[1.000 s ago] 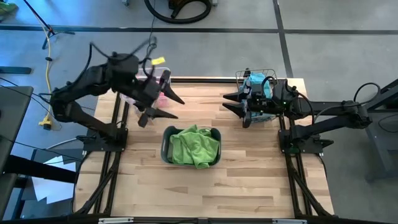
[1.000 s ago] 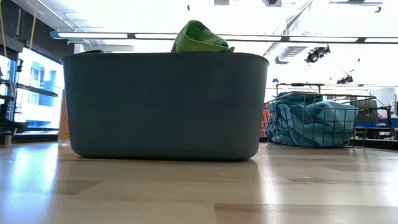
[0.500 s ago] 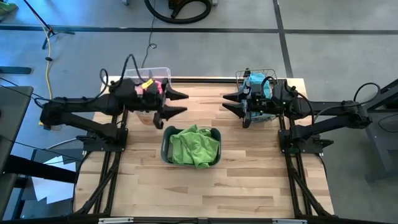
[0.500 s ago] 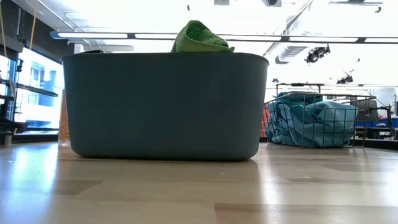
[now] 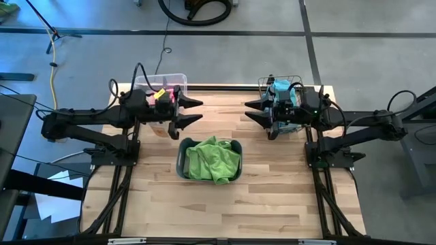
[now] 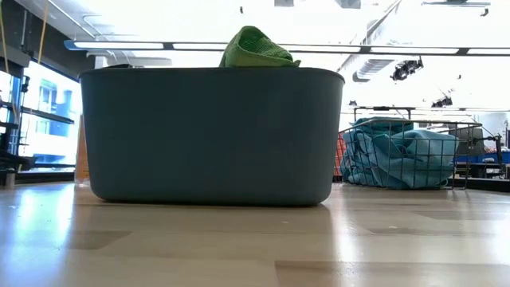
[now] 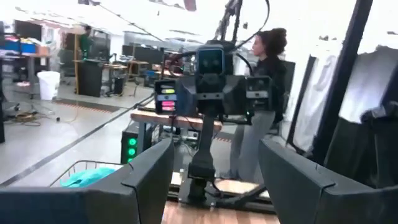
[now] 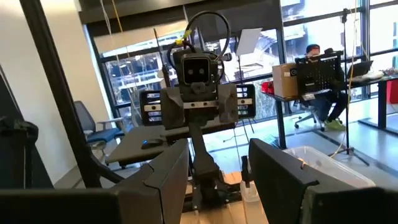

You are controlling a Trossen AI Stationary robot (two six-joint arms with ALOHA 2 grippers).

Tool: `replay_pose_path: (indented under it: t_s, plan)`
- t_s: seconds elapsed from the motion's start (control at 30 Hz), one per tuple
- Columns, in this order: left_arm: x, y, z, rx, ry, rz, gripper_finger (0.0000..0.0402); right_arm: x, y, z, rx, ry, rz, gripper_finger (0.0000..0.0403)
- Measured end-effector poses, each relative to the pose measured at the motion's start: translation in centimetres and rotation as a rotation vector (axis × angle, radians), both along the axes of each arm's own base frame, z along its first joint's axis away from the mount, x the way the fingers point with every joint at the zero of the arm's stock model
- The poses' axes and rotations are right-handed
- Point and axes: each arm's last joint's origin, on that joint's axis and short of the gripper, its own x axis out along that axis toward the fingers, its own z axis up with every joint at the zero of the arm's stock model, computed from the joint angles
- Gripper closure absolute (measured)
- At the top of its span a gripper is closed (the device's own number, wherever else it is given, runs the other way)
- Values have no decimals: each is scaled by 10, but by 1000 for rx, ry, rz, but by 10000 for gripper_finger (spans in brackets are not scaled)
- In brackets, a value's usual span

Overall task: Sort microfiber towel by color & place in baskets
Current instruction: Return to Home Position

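A grey-blue tub point(image 5: 182, 158) point(image 6: 211, 135) stands mid-table with a green towel point(image 5: 214, 160) point(image 6: 255, 46) heaped in it. At the far left is a clear bin point(image 5: 160, 76), where a patch of pink point(image 5: 170, 98) shows beside my left arm. At the far right a wire basket point(image 5: 272, 79) point(image 6: 446, 159) holds blue towels point(image 5: 281, 88) point(image 6: 382, 151). My left gripper point(image 5: 196, 111) and my right gripper point(image 5: 248, 111) hover level above the table's far half. They face each other, both open, with nothing between their fingers.
Bare wood lies in front of the tub and on both sides of it. Each wrist view shows the other arm straight ahead. Beyond the table a person stands point(image 7: 264, 93) and another sits at a desk point(image 8: 317, 68).
My left gripper has come down from above the clear bin and tipped from slanting downward to level, rolling as it went. It now points toward the table's right edge. It stays open with nothing in it.
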Motion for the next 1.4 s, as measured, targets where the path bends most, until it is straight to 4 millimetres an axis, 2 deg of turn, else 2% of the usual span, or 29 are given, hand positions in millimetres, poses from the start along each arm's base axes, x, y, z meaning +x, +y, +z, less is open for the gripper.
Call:
replay_pose_path:
  t_s: [0.23, 0.3, 0.43, 0.73, 0.9, 1.27, 1.4]
  plan:
    - [-17, -2, 4, 61, 33, 2, 182, 0, 0, 0, -7, 0, -1, 235]
    - [-24, -3, 0, 70, 32, 1, 182, 0, 0, 0, -8, 0, -1, 235]
    - [-41, -4, -27, 43, 9, 18, 182, 0, 0, 0, -7, 5, -1, 235]
    - [-85, -5, -98, -98, -169, 112, 183, 1, -1, -4, 1, 42, -22, 235]
    - [-100, -6, -131, -150, -177, 122, 198, 1, -1, -6, 3, 60, -25, 235]
    - [-123, -7, -169, -132, -270, 142, 263, 1, -1, -13, 119, 128, -16, 235]
    - [-126, -7, -169, -93, -271, 155, 299, 1, -1, -16, 145, 156, -16, 235]
